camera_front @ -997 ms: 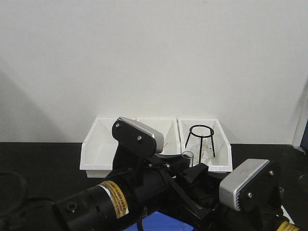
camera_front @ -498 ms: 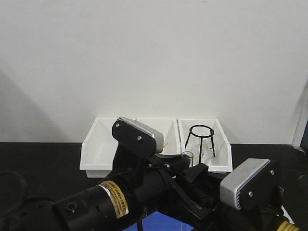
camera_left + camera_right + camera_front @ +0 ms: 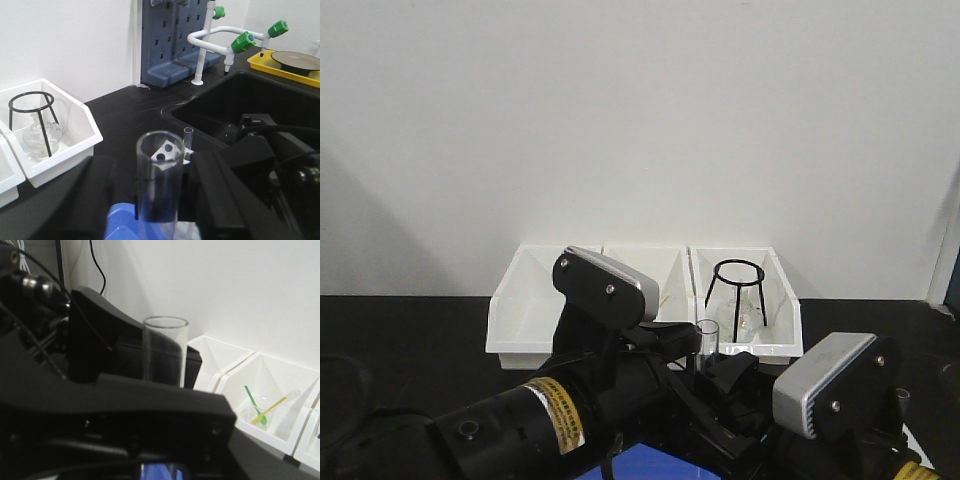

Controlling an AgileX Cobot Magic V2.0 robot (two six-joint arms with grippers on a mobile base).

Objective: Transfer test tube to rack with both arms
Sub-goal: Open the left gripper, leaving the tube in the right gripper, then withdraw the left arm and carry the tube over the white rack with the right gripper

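Bright, even light; soft shadow on left wall; blurred foreground fingers

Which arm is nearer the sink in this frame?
Right. In the left wrist view, the right arm lies directly in front of the sink. The left arm is further off, its fingers on either side of the upright test tube that stands between the two arms.

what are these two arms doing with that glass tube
It looks like a handover between the arms. The test tube stands upright between the fingers of the left tool. The right tool sits close around the same tube from the other side. The right tool now bears the tube.
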